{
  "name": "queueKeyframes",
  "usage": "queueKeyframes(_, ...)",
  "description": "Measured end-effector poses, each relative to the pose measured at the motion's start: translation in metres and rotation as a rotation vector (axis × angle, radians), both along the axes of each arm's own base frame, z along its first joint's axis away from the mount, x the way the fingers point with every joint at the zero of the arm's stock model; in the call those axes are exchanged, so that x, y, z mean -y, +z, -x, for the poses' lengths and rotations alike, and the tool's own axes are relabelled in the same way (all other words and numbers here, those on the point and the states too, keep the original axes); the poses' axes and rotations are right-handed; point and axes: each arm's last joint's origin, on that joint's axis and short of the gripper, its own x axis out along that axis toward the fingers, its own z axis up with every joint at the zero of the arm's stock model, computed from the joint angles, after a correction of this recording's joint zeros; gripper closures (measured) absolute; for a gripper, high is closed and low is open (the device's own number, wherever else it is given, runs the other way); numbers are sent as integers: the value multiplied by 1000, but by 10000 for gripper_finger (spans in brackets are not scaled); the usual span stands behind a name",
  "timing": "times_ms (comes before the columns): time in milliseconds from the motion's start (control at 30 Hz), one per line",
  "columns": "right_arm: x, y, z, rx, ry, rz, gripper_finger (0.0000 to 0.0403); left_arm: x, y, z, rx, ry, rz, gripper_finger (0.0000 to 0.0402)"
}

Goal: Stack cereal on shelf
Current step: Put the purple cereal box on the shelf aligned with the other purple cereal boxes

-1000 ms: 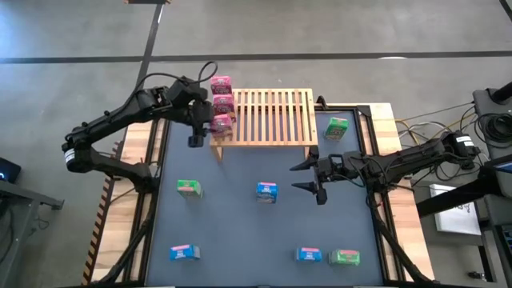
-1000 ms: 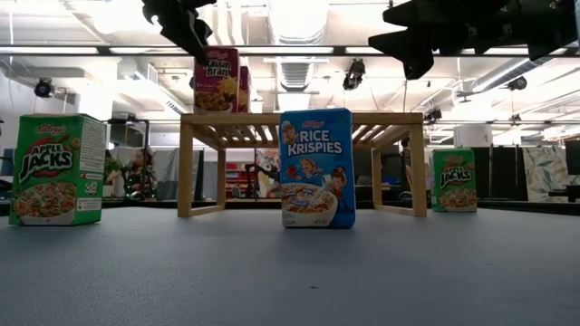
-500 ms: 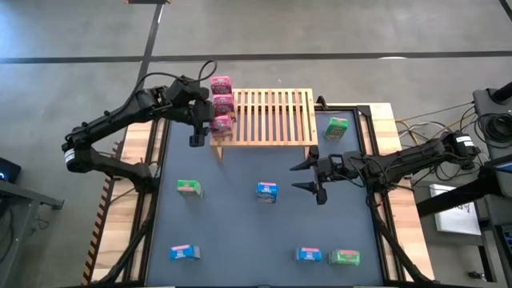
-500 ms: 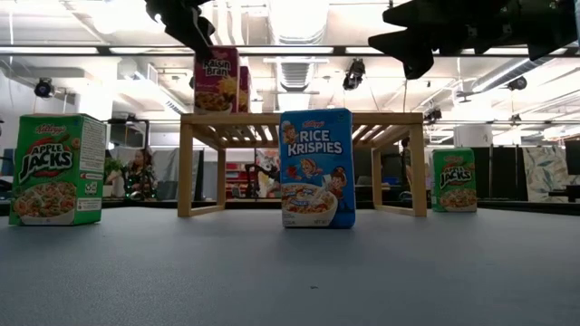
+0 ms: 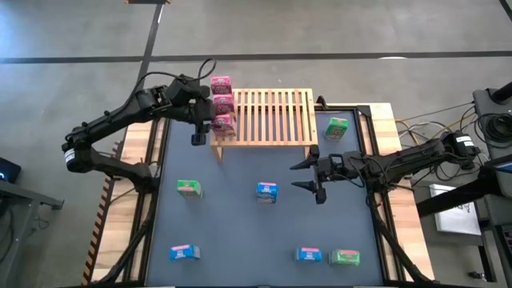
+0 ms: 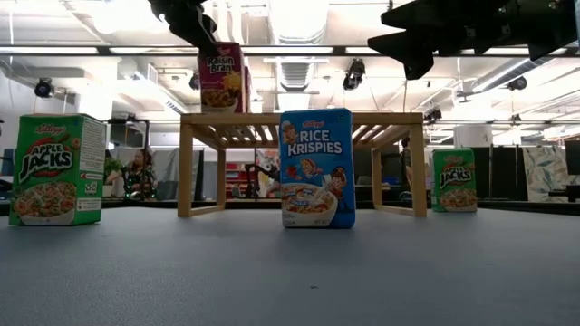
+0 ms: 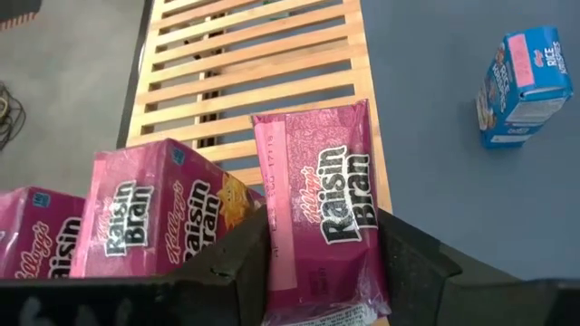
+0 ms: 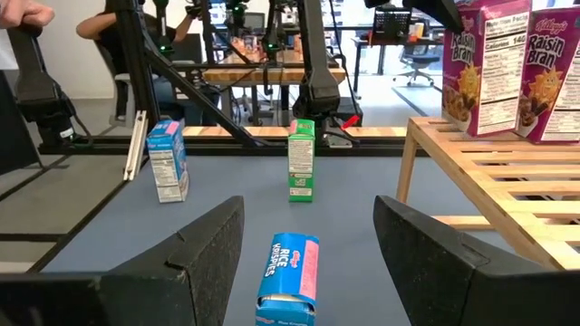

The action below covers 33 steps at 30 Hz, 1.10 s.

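Three pink cereal boxes (image 5: 222, 102) stand in a row along the left end of the wooden shelf (image 5: 272, 116). My left gripper (image 5: 200, 128) reaches in from the table's left and is shut on the nearest pink box (image 7: 317, 208). My right gripper (image 5: 308, 178) hovers open above the table, right of a blue box (image 8: 288, 281), with nothing between its fingers. The other green and blue boxes stand on the dark table. My left gripper pinches the nearest pink box between its two fingers (image 7: 237, 263), one on the box's near face (image 7: 272, 244) and one on its far face. The fingers come slanting down from the table's left, high on the box (image 6: 220, 77). The box stays upright at the shelf's near left corner.
A green box (image 5: 337, 128) stands right of the shelf. A green box (image 5: 189, 188) and a blue one (image 5: 267, 192) stand mid-table. A blue box (image 5: 184, 253), another blue one (image 5: 309, 254) and a green one (image 5: 346, 257) stand near the front edge.
The nearest pink box has shifted a little upward and toward the table's right between my left gripper's fingers; the other two pink boxes have stayed put.
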Motion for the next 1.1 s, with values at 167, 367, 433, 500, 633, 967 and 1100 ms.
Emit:
queueKeyframes(167,0,0,0,0,0,0,167,0,0,0,5,-7,6,253)
queueKeyframes(367,0,0,0,0,0,0,167,0,0,-1,4,-13,13,253)
queueKeyframes(433,0,0,0,0,0,0,167,0,-2,-2,-3,-13,17,253)
queueKeyframes(500,0,0,0,0,0,0,167,-2,-5,-4,-18,-12,25,253)
queueKeyframes(633,0,0,0,0,0,0,167,-4,-9,-9,-36,-13,35,253)
queueKeyframes(967,0,0,0,-2,0,0,167,-10,-14,-10,-61,4,50,252)
queueKeyframes(1100,0,0,0,-2,0,0,167,-9,-13,-8,-60,5,49,241)
